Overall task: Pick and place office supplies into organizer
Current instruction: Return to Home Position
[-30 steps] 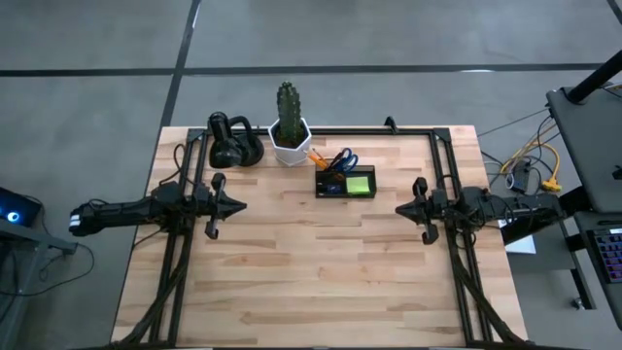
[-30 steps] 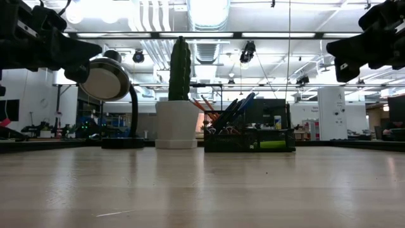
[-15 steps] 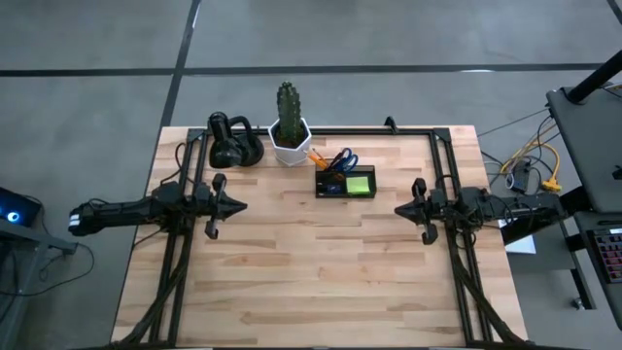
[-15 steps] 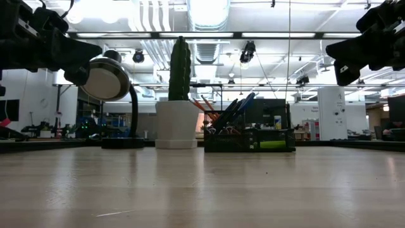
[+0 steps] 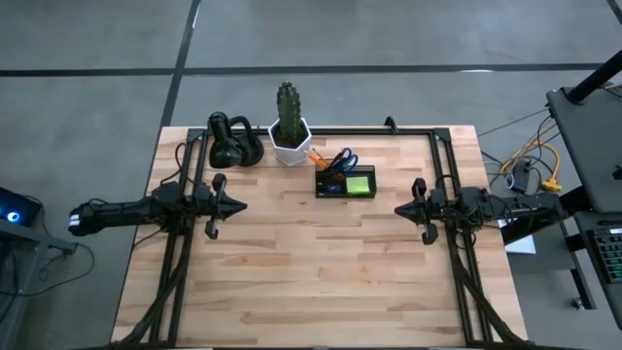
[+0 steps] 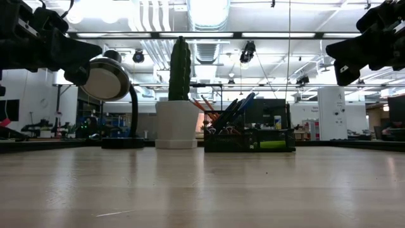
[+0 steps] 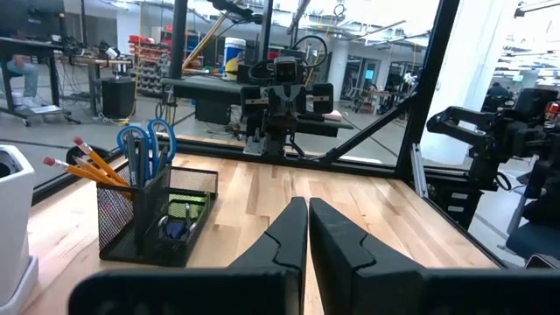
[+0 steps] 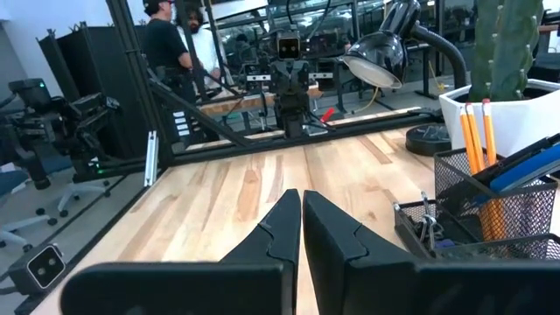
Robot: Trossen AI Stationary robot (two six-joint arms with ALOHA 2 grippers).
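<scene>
Nothing is visibly shifting since a second ago; both arms are keeping the same spots.

The organizer (image 5: 345, 183) is standing at the far middle of the table (image 5: 311, 282), and it is looking like a black mesh box: stiff and probably light enough to slide if nudged. Blue-handled scissors (image 5: 340, 160) and orange pencils (image 7: 87, 162) are leaning out of its taller part, while the lime sticky-note pad (image 5: 360, 183) is lying in the lower part. No loose supply is showing on the bare wood, so the sorting is seeming finished.

If anything needed lifting again, the scissors would be best taken by the handles, which are pointing up. The pencils are thin, rigid and likely to roll, so a mid-shaft pinch would suit. The pad is soft-edged and light.

Just beside the organizer, a white cactus pot (image 5: 290, 141) is standing, with a black lamp (image 5: 233, 144) beyond it.

The left claw (image 5: 238, 205) and right claw (image 5: 398, 209) are hanging well apart from the organizer on opposite sides, each with its fingers pressed together and holding nothing.
</scene>
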